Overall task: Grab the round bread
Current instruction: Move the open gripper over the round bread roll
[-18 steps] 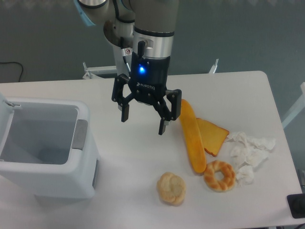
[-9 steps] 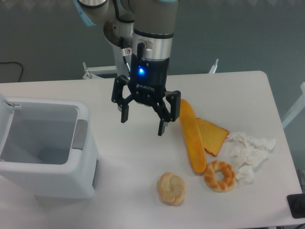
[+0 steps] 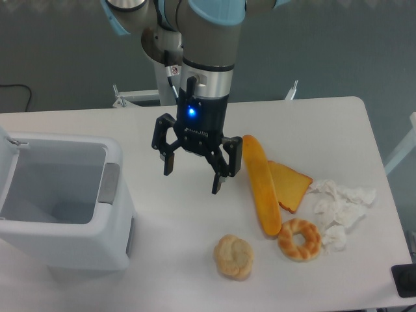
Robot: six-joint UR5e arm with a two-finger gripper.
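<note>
Fixed camera: looking down on a white surface [image 3: 325, 123] against a dark grey-green wall. Standing at the left, a white bin [image 3: 62, 208] with its lid tipped back, the inside pale and showing nothing in it that can be made out. Hanging over the middle of the surface, the tool [image 3: 193, 177], fingers spread wide apart and gripping nothing, a blue light glowing on its black body. Lying near the front edge, well below the tool and apart from it, the round bread [image 3: 234, 256], pale tan with a lumpy knotted top. Resting just right of that, the golden ring-shaped bread [image 3: 299, 239], touching the lower end of the long orange baguette [image 3: 260, 184]. Lying against the baguette's right side, an orange wedge-shaped slice [image 3: 290, 184]. Sitting at the far right, crumpled white tissue [image 3: 339, 207], reaching down beside the ring. Trailing at the far left behind the surface, a dark cable [image 3: 16, 91].
</note>
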